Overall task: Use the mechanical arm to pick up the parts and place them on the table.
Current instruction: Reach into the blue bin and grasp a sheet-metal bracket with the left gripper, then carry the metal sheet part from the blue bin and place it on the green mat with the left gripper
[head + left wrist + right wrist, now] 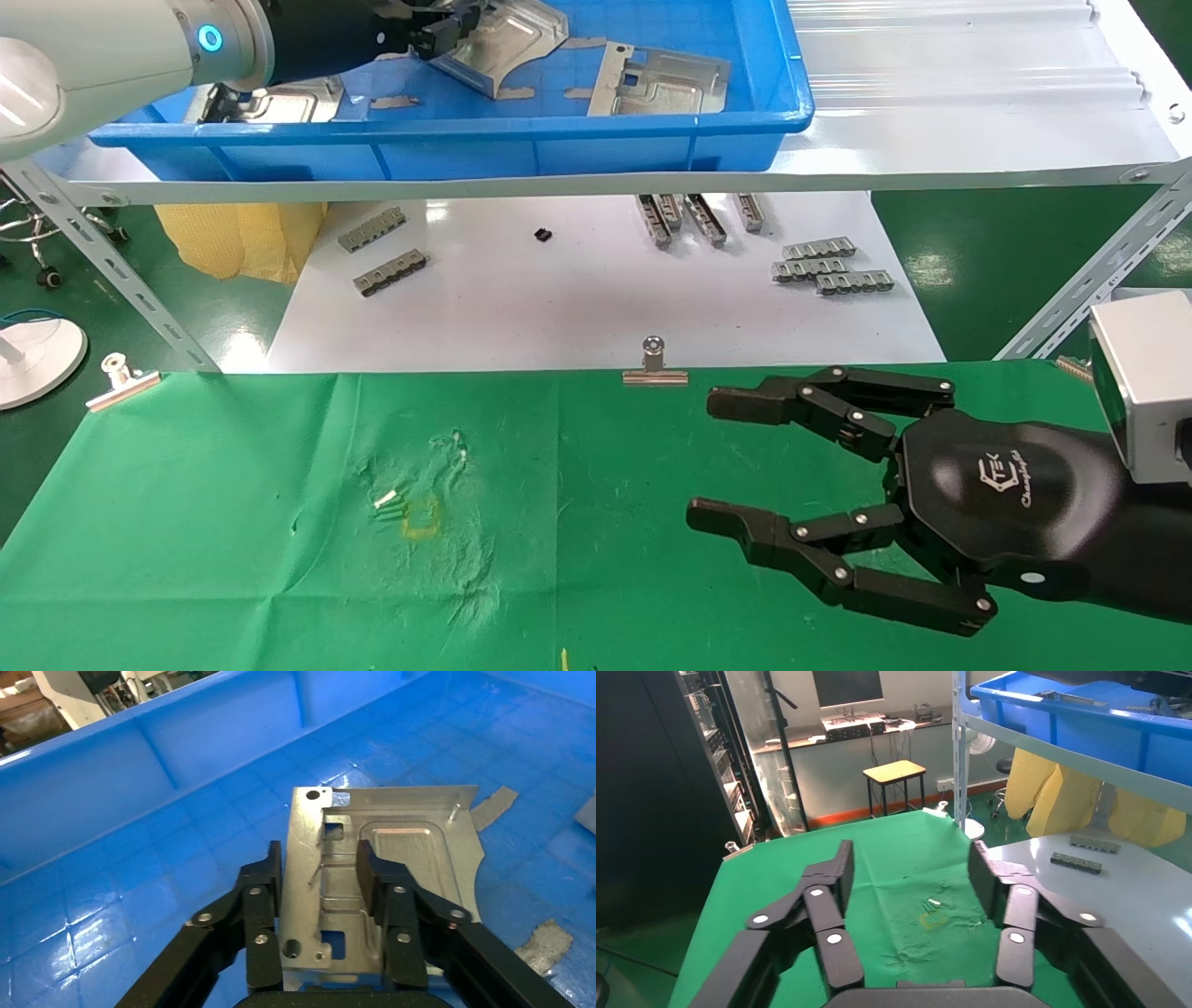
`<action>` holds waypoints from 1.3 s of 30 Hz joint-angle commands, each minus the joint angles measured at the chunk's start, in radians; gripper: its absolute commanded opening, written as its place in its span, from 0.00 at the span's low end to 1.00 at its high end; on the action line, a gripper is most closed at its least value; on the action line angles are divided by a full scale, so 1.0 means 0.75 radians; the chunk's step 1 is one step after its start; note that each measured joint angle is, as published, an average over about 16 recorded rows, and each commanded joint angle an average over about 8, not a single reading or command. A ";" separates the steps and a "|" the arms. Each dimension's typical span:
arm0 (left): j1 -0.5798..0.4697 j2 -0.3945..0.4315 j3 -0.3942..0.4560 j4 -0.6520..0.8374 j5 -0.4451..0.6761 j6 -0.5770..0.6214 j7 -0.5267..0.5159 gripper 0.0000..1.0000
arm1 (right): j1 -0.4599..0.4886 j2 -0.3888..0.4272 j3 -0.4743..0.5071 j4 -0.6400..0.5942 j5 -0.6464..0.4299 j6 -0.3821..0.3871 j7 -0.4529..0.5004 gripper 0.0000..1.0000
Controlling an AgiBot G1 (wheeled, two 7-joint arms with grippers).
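My left gripper (438, 33) reaches into the blue bin (447, 130) on the shelf. It is closing on a grey stamped metal part (507, 42), which is tilted up off the bin floor. In the left wrist view the gripper (320, 857) has one finger at the edge of the part (415, 853) and the other on its embossed face. Two more parts (661, 84) (279, 102) lie in the bin. My right gripper (708, 461) is open and empty, high over the green cloth table (233, 522); it also shows in the right wrist view (909, 860).
A yellow mark (421, 517) sits on the cloth. Silver clips (655, 363) (121, 377) hold its far edge. Beyond lies a white sheet (596, 308) with notched bars (829, 266). The grey shelf (931, 93) carries the bin. Tape strips (495, 804) lie in the bin.
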 commanded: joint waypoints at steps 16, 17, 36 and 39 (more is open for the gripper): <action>-0.034 -0.021 -0.028 -0.010 -0.054 0.066 0.001 0.00 | 0.000 0.000 0.000 0.000 0.000 0.000 0.000 1.00; -0.041 -0.026 -0.032 -0.014 -0.061 0.084 0.008 0.00 | 0.000 0.000 0.000 0.000 0.000 0.000 0.000 1.00; -0.027 -0.239 -0.119 -0.062 -0.218 0.960 0.194 0.00 | 0.000 0.000 0.000 0.000 0.000 0.000 0.000 1.00; -0.021 -0.267 -0.115 -0.071 -0.219 1.080 0.229 0.00 | 0.000 0.000 0.000 0.000 0.000 0.000 0.000 1.00</action>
